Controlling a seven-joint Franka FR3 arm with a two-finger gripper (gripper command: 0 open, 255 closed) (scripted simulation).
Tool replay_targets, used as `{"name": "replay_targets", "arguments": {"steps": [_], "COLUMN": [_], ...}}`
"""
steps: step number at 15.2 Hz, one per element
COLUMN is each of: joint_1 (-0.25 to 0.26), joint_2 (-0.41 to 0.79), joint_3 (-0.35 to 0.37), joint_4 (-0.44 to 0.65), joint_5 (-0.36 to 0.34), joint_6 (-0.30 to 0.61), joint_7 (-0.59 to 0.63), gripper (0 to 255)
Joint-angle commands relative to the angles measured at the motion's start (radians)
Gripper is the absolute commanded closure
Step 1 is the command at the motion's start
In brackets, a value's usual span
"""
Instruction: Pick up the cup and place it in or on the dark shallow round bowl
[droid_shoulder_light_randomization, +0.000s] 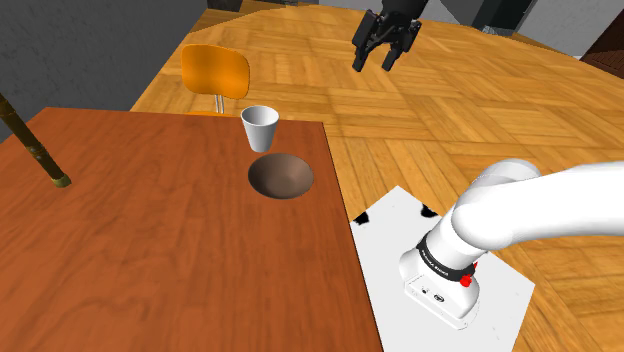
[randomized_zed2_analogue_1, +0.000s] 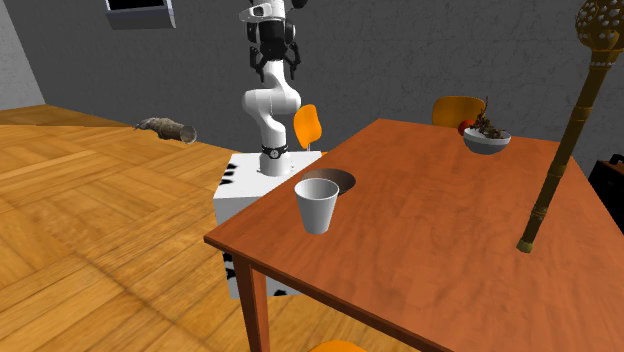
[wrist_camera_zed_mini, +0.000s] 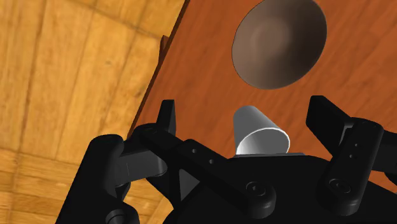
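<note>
Nearest in the second exterior view: white cup (randomized_zed2_analogue_1: 317, 205), upright, mouth up, on the reddish-brown table (randomized_zed2_analogue_1: 430, 250), near the edge on the stand's side. Just behind it, at 1 o'clock: dark shallow round bowl (randomized_zed2_analogue_1: 338, 180), beside the cup, with a strip of tabletop between the two in the wrist view, so not touching. Same pair in the shoulder view: cup (droid_shoulder_light_randomization: 259, 128) at 11 o'clock of the bowl (droid_shoulder_light_randomization: 281, 176), both near the far corner of the table (droid_shoulder_light_randomization: 150, 230). Farther back, white box stand (randomized_zed2_analogue_1: 240, 200) on the parquet floor (randomized_zed2_analogue_1: 90, 200), white arm (randomized_zed2_analogue_1: 268, 105) rising upright from it. At the arm's top, black gripper (randomized_zed2_analogue_1: 273, 68), high up at 11 o'clock of the cup and well apart from it; in the shoulder view, gripper (droid_shoulder_light_randomization: 372, 62) over the floor at 2 o'clock of the cup. Fingers (wrist_camera_zed_mini: 167, 118) spread wide, gripping nothing; cup (wrist_camera_zed_mini: 257, 130) and bowl (wrist_camera_zed_mini: 280, 41) far beyond them. Farthest along the table, at 2 o'clock of the cup: pale bowl of fruit (randomized_zed2_analogue_1: 486, 140); long knobbed staff (randomized_zed2_analogue_1: 565, 140) tilted at 3 o'clock, its foot on the tabletop; an orange chair (randomized_zed2_analogue_1: 457, 108) behind, then a grey wall (randomized_zed2_analogue_1: 400, 50)
</note>
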Motion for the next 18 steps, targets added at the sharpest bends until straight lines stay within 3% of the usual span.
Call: {"name": "replay_targets", "arguments": {"steps": [1, 9, 18], "joint_1": [0.000, 0.006, 0.019], "joint_2": [0.000, 0.251, 0.579], "joint_3": [0.000, -0.007, -0.013], "joint_4": [0.000, 0.005, 0.115], "joint_5": [0.000, 0.037, 0.090], "joint_6": [0.000, 0.224, 0.417], "joint_7": [0.000, -0.029, -0.071], "gripper": [0, 0, 0]}}
